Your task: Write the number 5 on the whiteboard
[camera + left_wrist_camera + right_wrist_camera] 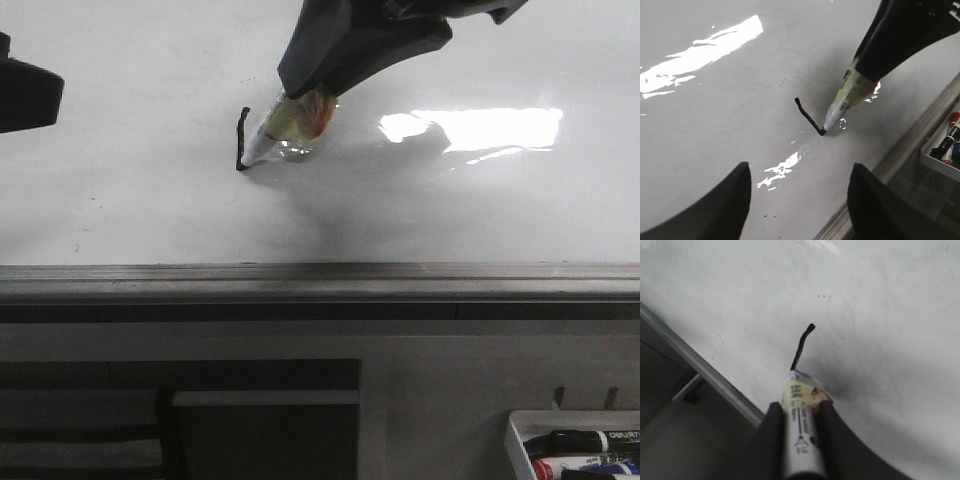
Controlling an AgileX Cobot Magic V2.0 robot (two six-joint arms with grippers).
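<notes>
- The large glossy white whiteboard (150, 200), streaked with glare and edged below by a grey metal ledge (320, 282), filled most of the front view.
- The right arm's black gripper (801, 415) reached in from above, its fingers (771, 440) closed on a white-barrelled marker with a yellowish label (285, 125), which leaned with its tip pressed to the board.
- The left arm's black gripper (799, 200) hung apart from the writing spot, its fingers (725, 210) spread wide and holding nothing.
- A small white tray of spare markers (575, 445) sat low at the right, below the ledge.
- The number 5 (242, 140) was only a short black down-stroke with a tiny hook at its top, the marker tip resting at its lower end.
- Judged from this, the stem was in hand; the belly and the top bar were not yet drawn.
- The next move likely called for curving the tip rightward and round at steady pressure, without lifting off the board.
</notes>
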